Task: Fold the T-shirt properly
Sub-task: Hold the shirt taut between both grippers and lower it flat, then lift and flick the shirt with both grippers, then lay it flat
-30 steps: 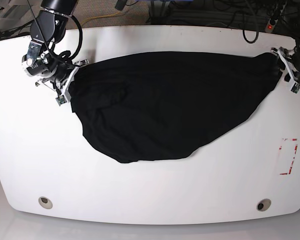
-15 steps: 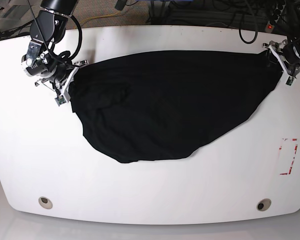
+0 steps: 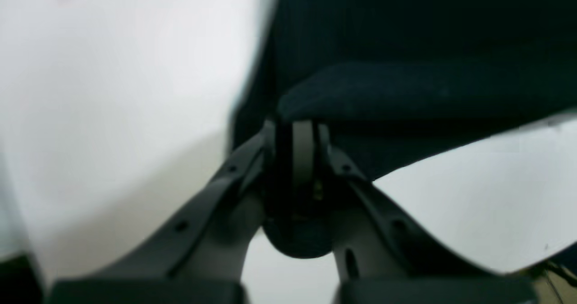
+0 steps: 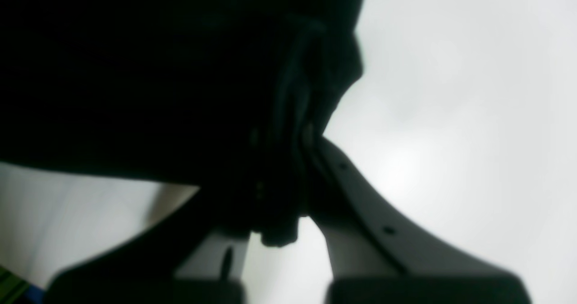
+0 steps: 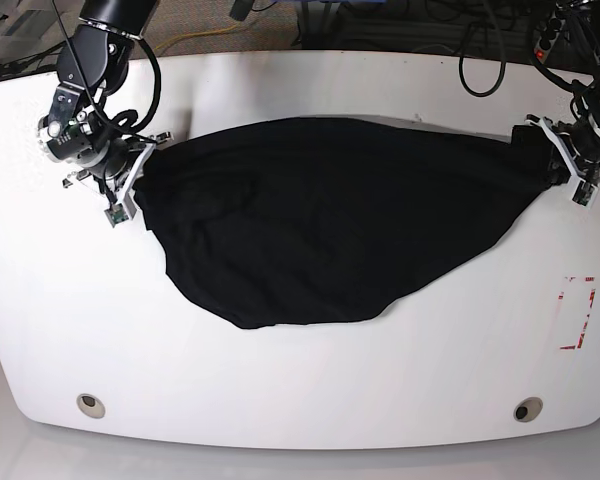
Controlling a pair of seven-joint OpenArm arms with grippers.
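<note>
On the white worktop point(image 5: 300, 380), going left to right in the base view, the right gripper point(image 5: 130, 180) has its fingers point(image 4: 315, 155) pinched on one end of the black T-shirt point(image 5: 320, 220), which lies spread across the middle, and the left gripper point(image 5: 560, 160) clamps its fingers point(image 3: 303, 150) on the opposite end.
</note>
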